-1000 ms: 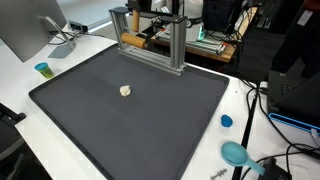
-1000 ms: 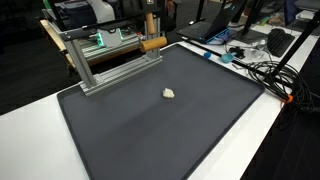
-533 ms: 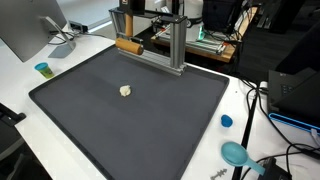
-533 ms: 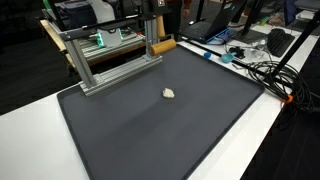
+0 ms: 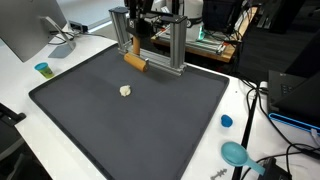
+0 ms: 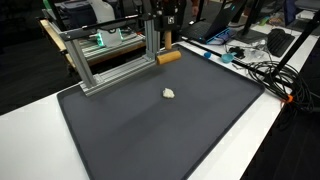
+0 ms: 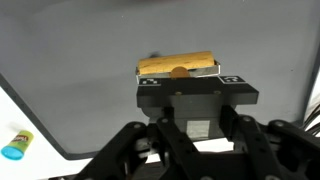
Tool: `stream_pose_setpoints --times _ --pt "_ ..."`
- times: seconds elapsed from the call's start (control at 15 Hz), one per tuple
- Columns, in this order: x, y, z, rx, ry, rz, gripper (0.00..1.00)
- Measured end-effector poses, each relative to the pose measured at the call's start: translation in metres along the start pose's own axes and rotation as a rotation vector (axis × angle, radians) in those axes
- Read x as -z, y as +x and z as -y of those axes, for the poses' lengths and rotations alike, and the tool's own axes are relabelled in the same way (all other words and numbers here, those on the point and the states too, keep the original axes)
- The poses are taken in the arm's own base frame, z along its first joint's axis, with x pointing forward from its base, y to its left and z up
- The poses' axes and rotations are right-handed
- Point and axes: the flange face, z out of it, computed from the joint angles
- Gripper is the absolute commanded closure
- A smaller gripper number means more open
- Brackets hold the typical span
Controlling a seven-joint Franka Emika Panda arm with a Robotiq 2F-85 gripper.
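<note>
Grips a tan wooden rod point(image 7: 178, 66) in the hand point(image 7: 178, 77), fingers shut on the upright handle at its middle. Holds it crosswise in the wrist view, with the dark mat point(image 7: 80, 100) beyond. Shows little of the surroundings there, only a strip of white bench point(image 7: 15, 120) and a small blue-and-yellow thing point(image 7: 15, 146) at the lower left corner.

Places the rod point(image 5: 135, 63) in both exterior views low over the mat's far edge, tilted, just in front of an aluminium frame point(image 5: 181, 50); cannot tell whether rod and mat touch. Reveals in those views what the wrist view misses: a small pale lump point(image 5: 125, 90) lying on the mat, apart from the rod and nearer the middle, with nothing between them. Adds, in an exterior view, a blue cup point(image 5: 43, 69) and a monitor point(image 5: 25, 30) off one side of the mat, plus a blue cap point(image 5: 226, 121) and a teal round thing point(image 5: 235, 153) off the opposite side. Adds, in an exterior view, a tangle of cables point(image 6: 262, 72) on the bench, and sets a frame post point(image 6: 149, 40) right beside the hand.
</note>
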Motion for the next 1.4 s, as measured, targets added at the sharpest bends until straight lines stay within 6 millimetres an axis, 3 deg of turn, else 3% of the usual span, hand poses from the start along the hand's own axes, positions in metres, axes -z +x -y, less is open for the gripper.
stream_pose_setpoints --times 0.13,0.2,0.33,0.4,0.6,1.4 --pt "-0.018 0.021 -0.008 -0.029 -0.004 0.020 0.79" --pt "-0.027 0.032 -0.016 -0.043 -0.005 0.029 0.54" --pt "-0.040 0.050 -0.033 -0.060 0.011 0.048 0.54" --pt "-0.044 0.056 -0.037 -0.062 0.013 0.050 0.79" --pt "-0.050 0.058 -0.037 -0.065 0.012 0.058 0.79" --pt "-0.104 0.058 -0.048 -0.099 0.005 0.078 0.79"
